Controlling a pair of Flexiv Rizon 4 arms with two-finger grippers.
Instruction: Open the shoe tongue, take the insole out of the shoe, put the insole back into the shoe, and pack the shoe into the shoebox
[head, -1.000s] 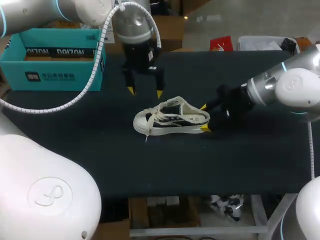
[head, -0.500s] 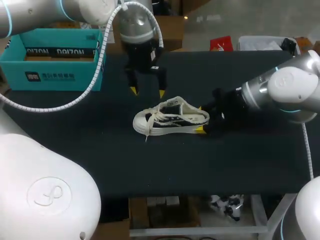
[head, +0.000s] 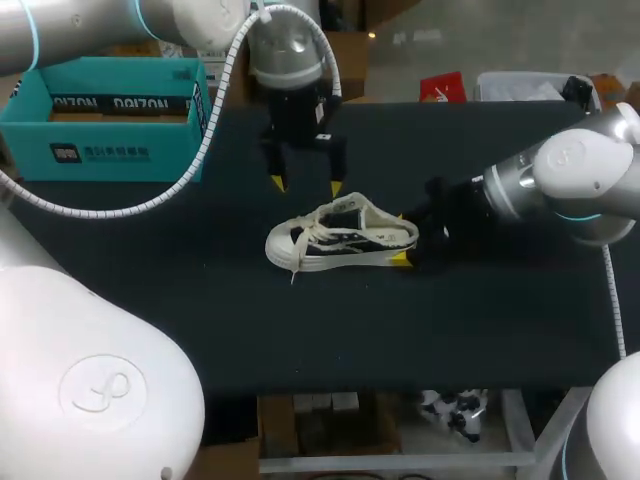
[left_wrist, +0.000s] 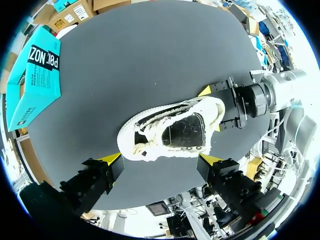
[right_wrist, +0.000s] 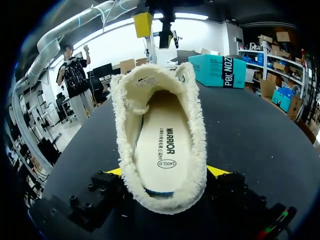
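A black-and-cream low shoe (head: 340, 238) with fleece lining lies on its sole mid-table, toe toward the left. Its cream insole (right_wrist: 160, 145) sits inside. My left gripper (head: 306, 185) hangs open just behind the shoe, pointing down; in its own view the left gripper (left_wrist: 161, 160) spans the shoe (left_wrist: 172, 131) from above. My right gripper (head: 402, 238) lies low at the heel, open, one yellow tip on each side of the heel; I cannot see them pressing it. The right gripper (right_wrist: 165, 172) looks straight into the shoe's opening. The teal shoebox (head: 110, 120) stands at the far left.
The dark table top (head: 300, 330) stretches wide in front of the shoe. The teal shoebox (left_wrist: 37, 75) sits at the table's left edge, well away from both grippers, and shows beyond the shoe as the shoebox (right_wrist: 218, 70) in the right wrist view.
My left gripper has shifted a little to the right, above the shoe's far side. My right gripper has pushed in around the heel. The shoe has stayed put.
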